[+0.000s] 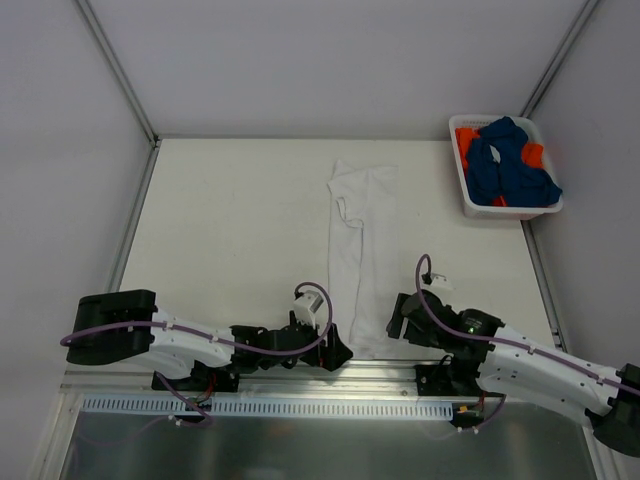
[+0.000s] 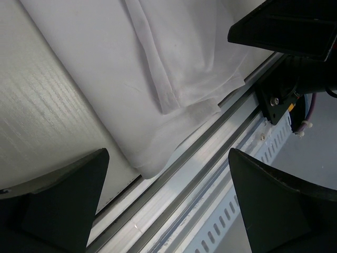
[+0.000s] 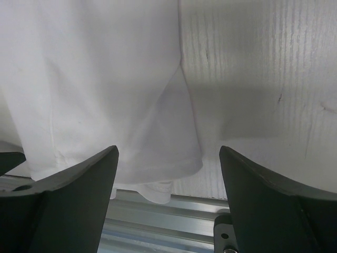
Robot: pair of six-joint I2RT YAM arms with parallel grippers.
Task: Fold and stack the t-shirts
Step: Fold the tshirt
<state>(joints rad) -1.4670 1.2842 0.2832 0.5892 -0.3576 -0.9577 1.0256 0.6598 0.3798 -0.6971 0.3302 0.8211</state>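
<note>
White t-shirt [image 1: 361, 255] lies folded lengthwise mid-frame, my left gripper [image 1: 340, 356] and right gripper [image 1: 399, 321] spread wide and empty beside its bottom hem.

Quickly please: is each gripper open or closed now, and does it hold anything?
Left gripper: open, empty, at the near hem of the white t-shirt.
Right gripper: open, empty, at the same hem.

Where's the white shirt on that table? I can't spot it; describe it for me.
On the pale table, just right of centre, a white t-shirt lies folded into a long narrow strip running from the near edge toward the back. Unlike the dark blue and orange t-shirts heaped in the corner basket, it lies flat and nearly matches the table.
</note>
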